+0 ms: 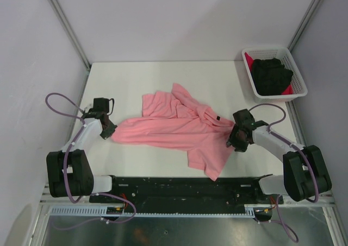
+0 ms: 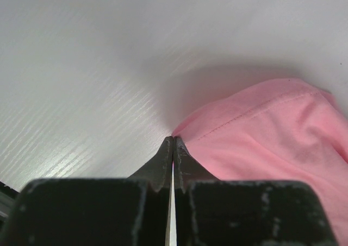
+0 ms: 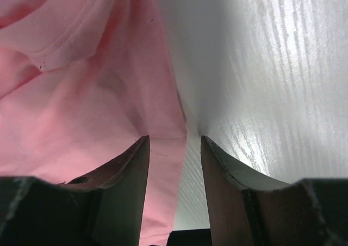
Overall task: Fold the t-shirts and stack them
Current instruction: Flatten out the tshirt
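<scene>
The salmon-pink t-shirt point(image 1: 179, 127) lies crumpled across the middle of the white table, its dark neck label point(image 1: 216, 118) facing up at its right side. My left gripper point(image 1: 109, 131) is shut on the shirt's pointed left corner, where the stitched hem point(image 2: 244, 113) meets the fingertips point(image 2: 173, 139). My right gripper point(image 1: 234, 142) is low at the shirt's right edge with its jaws open point(image 3: 174, 140). A strip of pink cloth point(image 3: 163, 164) lies between them beside bare table. The black t-shirt point(image 1: 272, 75) and the bright red t-shirt point(image 1: 297, 84) lie bunched in the basket.
The white lattice basket point(image 1: 272, 50) stands at the far right corner of the table point(image 1: 136, 83). Grey walls and metal posts close in the back and sides. A black rail point(image 1: 174, 189) runs along the near edge between the arm bases.
</scene>
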